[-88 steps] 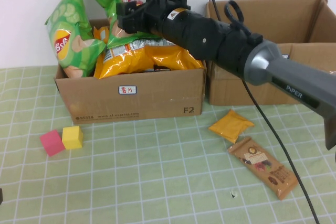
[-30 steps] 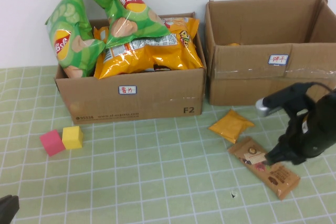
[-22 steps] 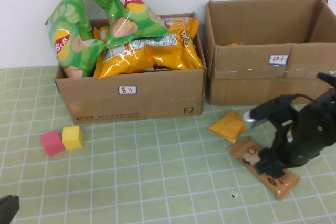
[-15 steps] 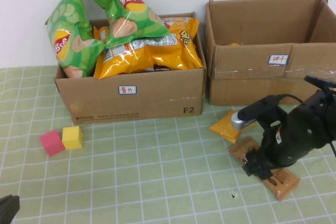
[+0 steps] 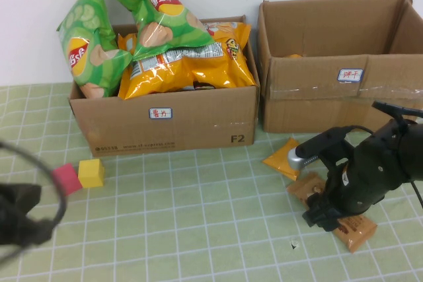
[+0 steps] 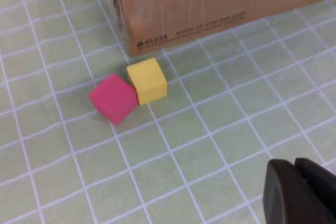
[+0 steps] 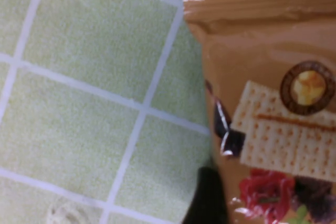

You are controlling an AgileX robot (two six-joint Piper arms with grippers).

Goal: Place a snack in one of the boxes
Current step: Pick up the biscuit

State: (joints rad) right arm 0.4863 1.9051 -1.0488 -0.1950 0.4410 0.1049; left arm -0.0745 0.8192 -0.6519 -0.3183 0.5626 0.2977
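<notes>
Right end effector (image 5: 322,214): I hover over the brown cracker packet (image 5: 344,219); grip state unclear.
Left end effector (image 6: 302,192): parked, pressed together.
Progress: packet unlifted; right-hand cardboard box (image 5: 337,64) waits beyond.

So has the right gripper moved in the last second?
Yes. The right gripper has shifted left and down over the brown biscuit packet, away from the right box.

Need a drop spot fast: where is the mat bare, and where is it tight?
Bare: green checked mat between yellow cube, chip-filled cardboard box and right gripper.

Crowded: right gripper sits over brown cracker packet, beside orange pouch by the open right cardboard box. Left gripper hovers near pink cube.
</notes>
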